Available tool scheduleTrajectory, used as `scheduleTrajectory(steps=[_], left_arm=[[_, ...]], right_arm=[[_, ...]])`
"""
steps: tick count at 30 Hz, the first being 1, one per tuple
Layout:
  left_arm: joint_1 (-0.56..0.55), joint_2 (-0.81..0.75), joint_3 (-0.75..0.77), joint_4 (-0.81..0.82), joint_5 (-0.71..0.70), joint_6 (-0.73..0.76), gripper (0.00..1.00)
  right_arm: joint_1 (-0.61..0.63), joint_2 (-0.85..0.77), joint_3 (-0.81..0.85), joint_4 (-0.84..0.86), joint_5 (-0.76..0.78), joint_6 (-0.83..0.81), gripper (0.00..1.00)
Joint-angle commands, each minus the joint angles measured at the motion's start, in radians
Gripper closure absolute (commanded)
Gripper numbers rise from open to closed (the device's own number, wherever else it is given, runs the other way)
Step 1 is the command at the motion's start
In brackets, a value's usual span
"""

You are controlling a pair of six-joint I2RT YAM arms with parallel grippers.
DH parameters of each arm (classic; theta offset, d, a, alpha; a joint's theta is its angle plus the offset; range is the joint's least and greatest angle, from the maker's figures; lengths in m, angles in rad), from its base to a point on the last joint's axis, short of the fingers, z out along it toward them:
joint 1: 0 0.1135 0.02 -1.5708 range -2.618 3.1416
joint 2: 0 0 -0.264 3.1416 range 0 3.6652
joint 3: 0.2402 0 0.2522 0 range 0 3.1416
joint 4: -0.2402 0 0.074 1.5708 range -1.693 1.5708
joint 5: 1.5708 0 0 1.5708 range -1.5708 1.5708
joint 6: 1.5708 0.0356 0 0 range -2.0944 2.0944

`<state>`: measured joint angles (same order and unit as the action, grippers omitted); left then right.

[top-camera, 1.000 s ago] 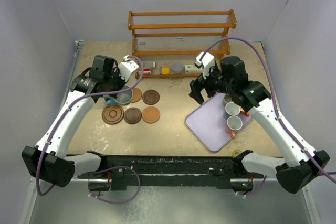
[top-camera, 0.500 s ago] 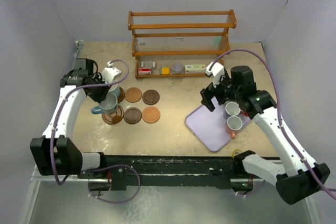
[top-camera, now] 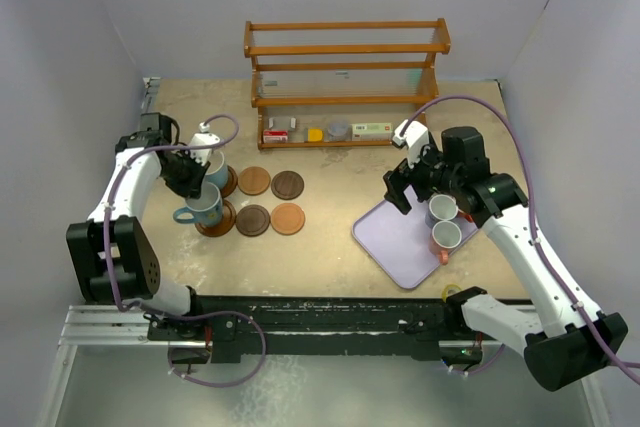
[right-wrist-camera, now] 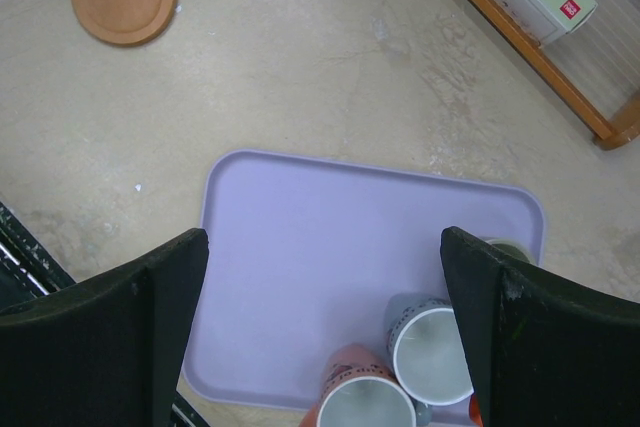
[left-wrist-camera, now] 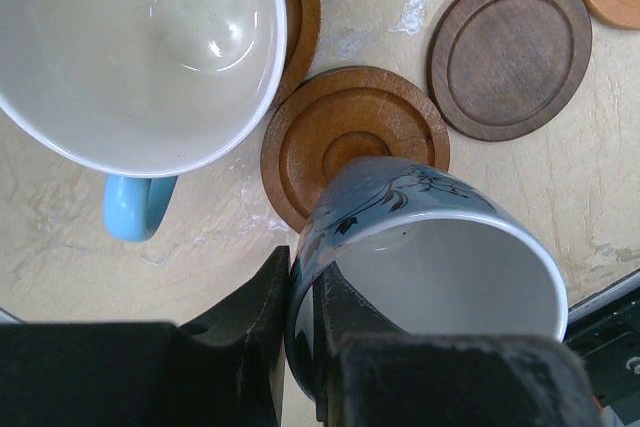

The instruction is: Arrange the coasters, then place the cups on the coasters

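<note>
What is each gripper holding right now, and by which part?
The left gripper pinches a blue patterned mug by its rim wall. The right gripper, open above the lavender tray, holds nothing.

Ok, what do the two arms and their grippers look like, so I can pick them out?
They match: the left arm and right arm have white tubular links between bulky black joint housings, with a mauve-grey cable looping along each. The left gripper and right gripper have flat matte-black fingers; a small white block sits at each wrist. No markings are readable.
</note>
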<state>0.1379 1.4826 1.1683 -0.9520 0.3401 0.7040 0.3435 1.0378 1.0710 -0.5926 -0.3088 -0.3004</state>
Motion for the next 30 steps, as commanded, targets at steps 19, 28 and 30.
scheduleTrajectory(steps=[19,28,30], left_arm=[[0.031,0.065,0.031,0.031,0.066,0.025,0.97],[0.031,0.076,0.026,0.041,0.069,0.022,0.97],[0.031,0.077,0.024,0.043,0.067,0.021,0.96]], right_arm=[[-0.013,-0.009,-0.004,-0.004,-0.05,-0.019,0.0],[-0.016,-0.009,-0.004,-0.006,-0.054,-0.018,0.0],[-0.017,-0.009,-0.004,-0.008,-0.055,-0.018,0.0]])
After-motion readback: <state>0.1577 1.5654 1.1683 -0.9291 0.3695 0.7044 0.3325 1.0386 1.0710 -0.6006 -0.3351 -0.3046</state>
